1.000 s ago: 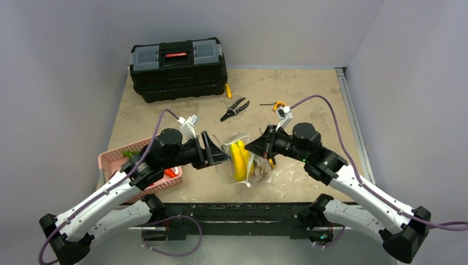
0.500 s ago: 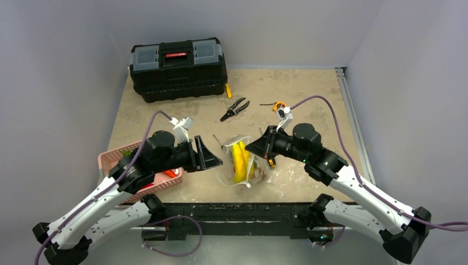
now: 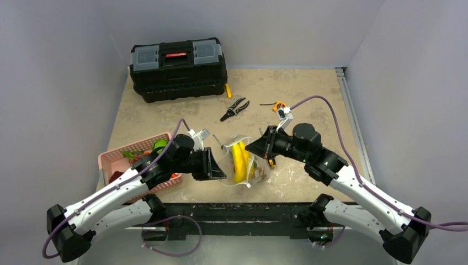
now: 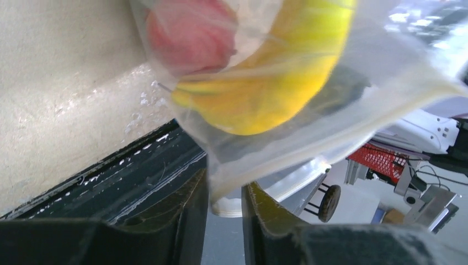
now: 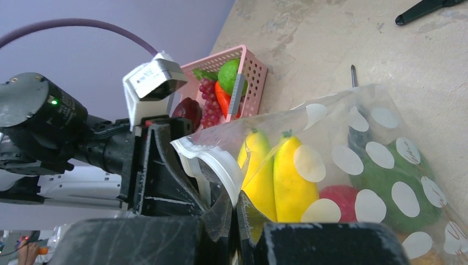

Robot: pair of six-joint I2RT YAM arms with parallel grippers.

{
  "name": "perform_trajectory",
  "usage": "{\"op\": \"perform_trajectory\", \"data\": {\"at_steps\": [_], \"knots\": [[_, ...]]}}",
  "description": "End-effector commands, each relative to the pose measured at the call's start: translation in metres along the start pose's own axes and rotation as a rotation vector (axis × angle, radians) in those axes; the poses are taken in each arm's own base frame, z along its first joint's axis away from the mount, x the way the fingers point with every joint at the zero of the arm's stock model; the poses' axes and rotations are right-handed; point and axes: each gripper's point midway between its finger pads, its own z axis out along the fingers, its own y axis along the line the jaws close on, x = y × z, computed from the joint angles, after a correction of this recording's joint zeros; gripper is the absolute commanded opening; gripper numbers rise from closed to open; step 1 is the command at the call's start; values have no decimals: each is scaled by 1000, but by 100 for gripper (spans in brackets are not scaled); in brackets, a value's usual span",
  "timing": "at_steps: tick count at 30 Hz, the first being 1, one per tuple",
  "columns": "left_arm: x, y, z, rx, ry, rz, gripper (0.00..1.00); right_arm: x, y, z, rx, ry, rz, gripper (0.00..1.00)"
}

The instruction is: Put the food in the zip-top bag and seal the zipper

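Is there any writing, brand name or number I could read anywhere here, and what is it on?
No text can be read.
Black plastic toolbox: red label on its lid, too small to read.
Clear white-dotted zip-top bag: faint thin marks near one edge, too blurred to read.

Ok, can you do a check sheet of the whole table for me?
Surface: tan mottled table.
Job's things: dotted bag holds two bananas, red fruit and green pepper; mouth not sealed; more food waits in the pink basket.
Clutter: black toolbox, pliers, orange-handled tool.
Grippers: right gripper shut on the bag's mouth edge; left gripper straddles the bag's edge, grip unclear.
Cables: purple cables arc from both wrists.
Surroundings: plain grey walls.
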Motion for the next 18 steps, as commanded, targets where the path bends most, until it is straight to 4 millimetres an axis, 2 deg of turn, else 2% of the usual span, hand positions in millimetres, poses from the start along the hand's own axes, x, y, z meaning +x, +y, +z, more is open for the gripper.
{"op": "perform_trajectory", "data": {"at_steps": [1, 4, 9, 14, 18], "knots": [[-23, -61, -25, 164, -82, 106, 18, -14, 14, -4, -38, -53, -28, 0], [-31, -78, -38, 195, -115, 131, 1, -14, 11, -4, -24, -50, -34, 0], [-37, -101, -53, 272, -145, 146, 0, -21, 12, -8, -3, -67, -50, 0], [-33, -80, -42, 206, -136, 125, 0, -27, 12, -11, 12, -84, -70, 0], [-26, -62, -28, 170, -105, 92, 0, -20, 1, -5, 42, -68, -74, 0]]}}
